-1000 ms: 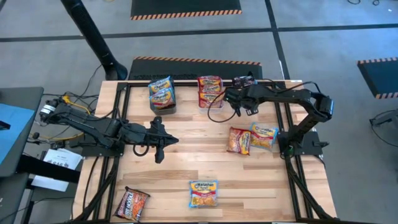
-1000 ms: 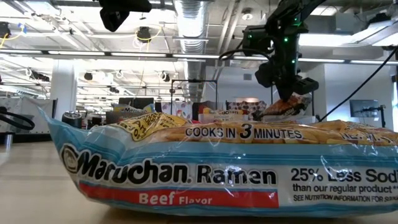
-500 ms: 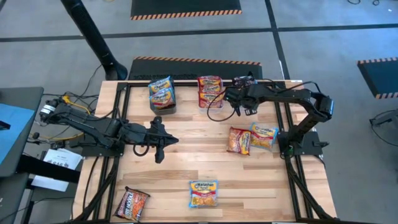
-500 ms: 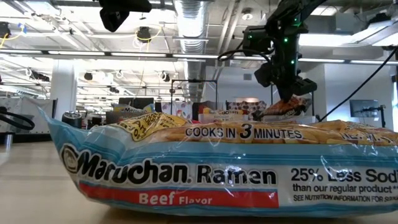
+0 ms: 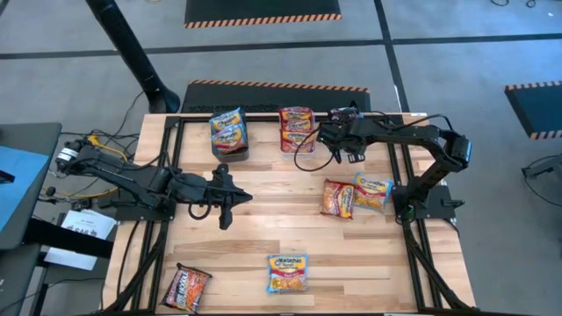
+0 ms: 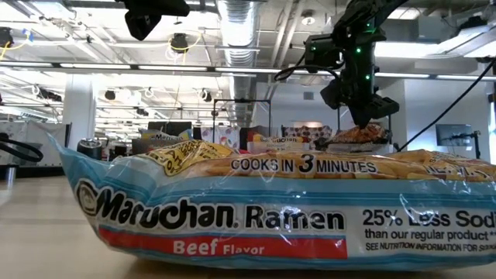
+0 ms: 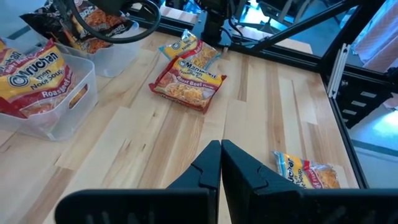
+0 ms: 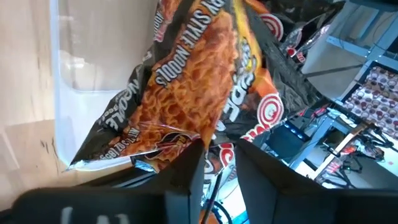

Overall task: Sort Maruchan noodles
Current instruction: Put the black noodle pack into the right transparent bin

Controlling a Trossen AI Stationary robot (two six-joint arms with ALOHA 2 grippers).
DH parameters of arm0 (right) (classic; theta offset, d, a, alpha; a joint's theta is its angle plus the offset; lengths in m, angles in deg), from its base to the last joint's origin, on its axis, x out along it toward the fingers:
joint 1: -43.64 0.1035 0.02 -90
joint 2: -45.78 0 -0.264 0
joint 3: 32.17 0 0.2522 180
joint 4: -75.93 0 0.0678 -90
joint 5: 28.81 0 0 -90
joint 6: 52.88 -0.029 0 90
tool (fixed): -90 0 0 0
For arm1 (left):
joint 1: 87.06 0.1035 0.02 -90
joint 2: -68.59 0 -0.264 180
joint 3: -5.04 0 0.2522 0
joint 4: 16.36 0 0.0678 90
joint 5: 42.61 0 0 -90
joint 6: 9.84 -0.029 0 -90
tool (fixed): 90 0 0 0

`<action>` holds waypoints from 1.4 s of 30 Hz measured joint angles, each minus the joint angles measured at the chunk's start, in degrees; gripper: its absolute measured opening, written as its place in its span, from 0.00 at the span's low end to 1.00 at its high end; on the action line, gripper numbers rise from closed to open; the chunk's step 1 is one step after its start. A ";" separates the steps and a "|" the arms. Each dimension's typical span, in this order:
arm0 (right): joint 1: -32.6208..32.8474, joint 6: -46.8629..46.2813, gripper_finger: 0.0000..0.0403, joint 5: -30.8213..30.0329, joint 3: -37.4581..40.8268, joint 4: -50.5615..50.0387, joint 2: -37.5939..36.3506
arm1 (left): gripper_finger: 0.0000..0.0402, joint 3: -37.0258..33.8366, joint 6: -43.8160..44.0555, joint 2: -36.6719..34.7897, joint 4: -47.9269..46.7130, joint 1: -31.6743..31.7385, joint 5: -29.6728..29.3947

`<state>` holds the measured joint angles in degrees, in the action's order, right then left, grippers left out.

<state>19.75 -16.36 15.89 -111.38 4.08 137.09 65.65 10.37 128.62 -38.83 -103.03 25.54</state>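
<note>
Black packet (image 8: pixel 186 93) filled the right wrist view, lying in a clear bin (image 8: pixel 68 81); the right gripper (image 8: pixel 214 162) stood parted, released. High view: right gripper (image 5: pixel 338 140) at the desk's far edge; left gripper (image 5: pixel 224 197) clenched, mid-desk.

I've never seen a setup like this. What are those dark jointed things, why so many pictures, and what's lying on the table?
They are two robot arms sorting ramen packets. One picture looks down from above, one sits at table height, and each arm carries a camera on its wrist.

The left tool waits shut over the middle of the table. The right tool is at the far bins, its fingers parted just over a black packet lying in a clear bin; whether they touch it is hard to tell.

Loose on the wood lie a red packet beside a blue packet, another blue one near the front, and a black one at the front left corner.
</note>
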 joint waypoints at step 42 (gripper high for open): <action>-1.28 -20.86 0.35 23.17 -1.44 -1.78 -11.32 | 0.00 0.00 0.39 0.00 -0.03 1.95 0.48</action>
<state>18.47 -37.22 39.06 -112.82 2.31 125.76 65.65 10.76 128.62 -38.86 -101.09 26.02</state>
